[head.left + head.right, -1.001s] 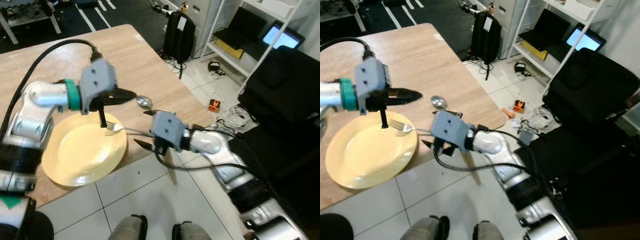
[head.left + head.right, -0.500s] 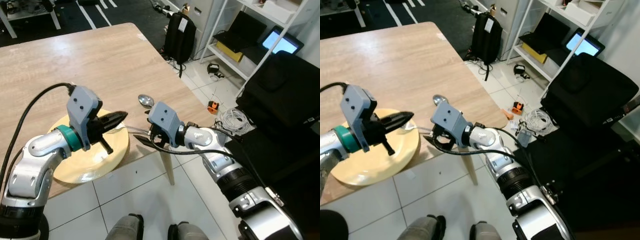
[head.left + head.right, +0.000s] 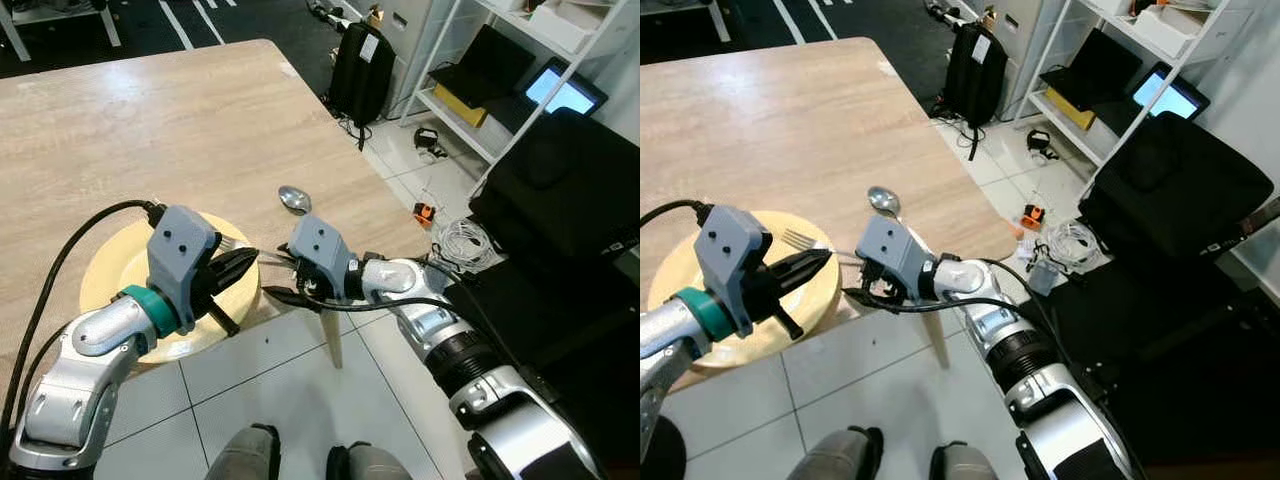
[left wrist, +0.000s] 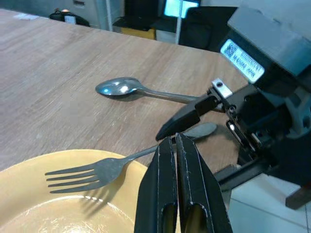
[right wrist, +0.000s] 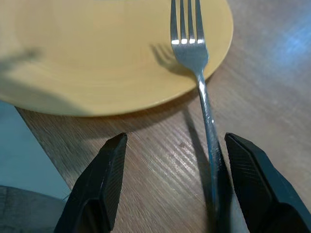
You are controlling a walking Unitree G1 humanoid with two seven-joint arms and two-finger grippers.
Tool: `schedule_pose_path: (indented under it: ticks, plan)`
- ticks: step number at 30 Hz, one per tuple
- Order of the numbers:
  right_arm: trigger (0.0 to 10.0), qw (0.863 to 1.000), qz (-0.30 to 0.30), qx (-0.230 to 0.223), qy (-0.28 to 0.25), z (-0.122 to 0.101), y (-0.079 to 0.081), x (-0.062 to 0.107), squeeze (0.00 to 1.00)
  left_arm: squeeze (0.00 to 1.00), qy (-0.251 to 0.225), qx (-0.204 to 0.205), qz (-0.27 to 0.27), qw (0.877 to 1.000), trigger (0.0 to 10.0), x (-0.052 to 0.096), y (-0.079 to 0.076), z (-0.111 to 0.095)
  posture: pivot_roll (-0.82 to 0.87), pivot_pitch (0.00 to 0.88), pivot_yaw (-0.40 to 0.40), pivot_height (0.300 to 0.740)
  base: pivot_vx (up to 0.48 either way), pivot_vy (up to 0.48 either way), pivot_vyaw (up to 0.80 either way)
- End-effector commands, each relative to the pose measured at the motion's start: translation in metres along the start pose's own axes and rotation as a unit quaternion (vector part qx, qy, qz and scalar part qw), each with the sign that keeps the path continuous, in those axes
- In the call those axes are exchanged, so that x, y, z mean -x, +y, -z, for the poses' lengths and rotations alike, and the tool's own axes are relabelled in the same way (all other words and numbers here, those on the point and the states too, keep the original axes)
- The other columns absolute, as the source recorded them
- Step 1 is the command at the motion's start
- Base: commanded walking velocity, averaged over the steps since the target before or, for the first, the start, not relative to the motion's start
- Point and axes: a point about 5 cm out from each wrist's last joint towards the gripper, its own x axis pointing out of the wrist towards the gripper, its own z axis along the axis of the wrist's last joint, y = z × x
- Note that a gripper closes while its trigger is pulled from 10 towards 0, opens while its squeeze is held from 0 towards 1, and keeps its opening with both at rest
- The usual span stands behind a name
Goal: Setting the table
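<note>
1. Between the spread fingers of the right gripper point(image 5: 170, 187) lies the fork point(image 5: 197, 73), tines propped on the yellow plate point(image 5: 73, 58), handle on the table point(image 3: 150, 120), so it needs re-laying.
2. Just above, the left gripper point(image 4: 176, 145) hovers pressed together, holding nothing.
3. Beyond both, the spoon point(image 4: 126, 89) lies on the wood.

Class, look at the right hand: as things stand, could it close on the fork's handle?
Probably yes. The right hand is open, its fingers either side of the fork handle lying on the table, tines resting on the yellow plate; nothing blocks it.

Bright, even light; sharp frames, soft shadows
</note>
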Motion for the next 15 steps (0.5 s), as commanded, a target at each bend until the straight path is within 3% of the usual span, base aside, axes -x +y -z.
schedule_pose_path:
  ticks: [1,3,4,6,9,10,12,13,15]
  plan:
    - [6.0,1.000,0.000,-0.024,0.015,0.006,-0.002,-0.001,0.00,0.00,0.006,0.004,0.003,1.000,10.0,0.000,-0.007,0.001,0.15,0.059,-0.042,0.740,0.000,0.000,0.00]
    - [6.0,0.999,0.001,-0.029,0.018,0.007,-0.003,-0.001,0.00,0.00,0.006,0.006,0.002,1.000,10.0,0.000,-0.007,0.001,0.15,0.059,-0.042,0.740,0.000,0.000,0.00]
    - [5.0,0.998,0.009,-0.052,0.024,0.008,-0.007,-0.003,0.00,0.00,0.007,0.009,0.002,1.000,10.0,0.000,-0.009,0.001,0.15,0.068,-0.046,0.740,0.000,0.000,0.00]
    - [5.3,0.998,0.016,-0.061,0.030,0.009,-0.009,-0.003,0.00,0.00,0.007,0.010,0.002,1.000,10.0,0.000,-0.010,0.002,0.15,0.068,-0.046,0.740,0.000,0.000,0.00]
    - [4.6,0.996,0.030,-0.067,0.047,0.013,-0.013,-0.003,0.00,0.00,0.008,0.012,0.001,1.000,10.0,0.000,-0.011,0.002,0.15,0.069,-0.047,0.740,0.000,0.000,0.00]
    - [2.2,0.996,0.033,-0.070,0.051,0.014,-0.014,-0.004,0.00,0.00,0.008,0.013,0.000,1.000,10.0,0.000,-0.011,0.002,0.15,0.071,-0.048,0.740,0.000,0.000,0.00]
    - [2.2,0.995,0.035,-0.072,0.054,0.015,-0.014,-0.004,0.00,0.00,0.008,0.013,-0.001,1.000,10.0,0.000,-0.011,0.002,0.15,0.071,-0.048,0.740,0.000,0.000,0.00]
    - [0.0,0.995,0.037,-0.078,0.058,0.016,-0.015,-0.004,0.00,0.00,0.009,0.015,-0.003,1.000,10.0,0.000,-0.012,0.002,0.15,0.072,-0.050,0.740,0.000,0.000,0.00]
    - [0.0,0.994,0.036,-0.082,0.060,0.018,-0.015,-0.002,0.00,0.00,0.010,0.016,-0.004,1.000,10.0,0.000,-0.012,0.002,0.15,0.073,-0.050,0.740,0.000,0.000,0.00]
